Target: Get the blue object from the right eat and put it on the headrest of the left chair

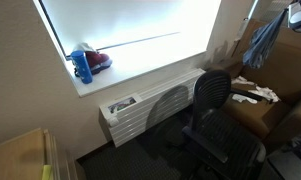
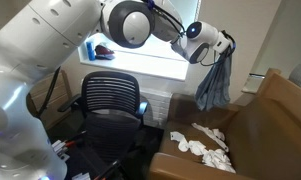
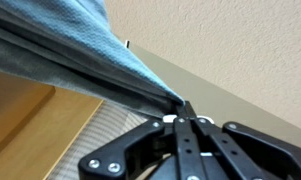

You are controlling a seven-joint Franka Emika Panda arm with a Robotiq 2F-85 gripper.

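A blue-grey cloth [image 2: 216, 82] hangs from my gripper [image 2: 227, 46] in the air above the brown armchair [image 2: 260, 125]. It also shows in an exterior view [image 1: 262, 42], hanging above that brown chair [image 1: 280, 105]. In the wrist view my gripper [image 3: 185, 108] is shut, pinching a corner of the cloth [image 3: 80, 50]. The black office chair [image 2: 108, 100] stands to the side, with its backrest top free; it also appears in an exterior view [image 1: 218, 115].
White crumpled cloths [image 2: 204, 146] lie on the brown chair's seat, also in an exterior view [image 1: 255, 93]. A blue bottle [image 1: 82, 66] and a red object [image 1: 99, 60] stand on the window sill above a white heater [image 1: 150, 105]. A wooden cabinet [image 1: 25, 155] stands at the lower edge.
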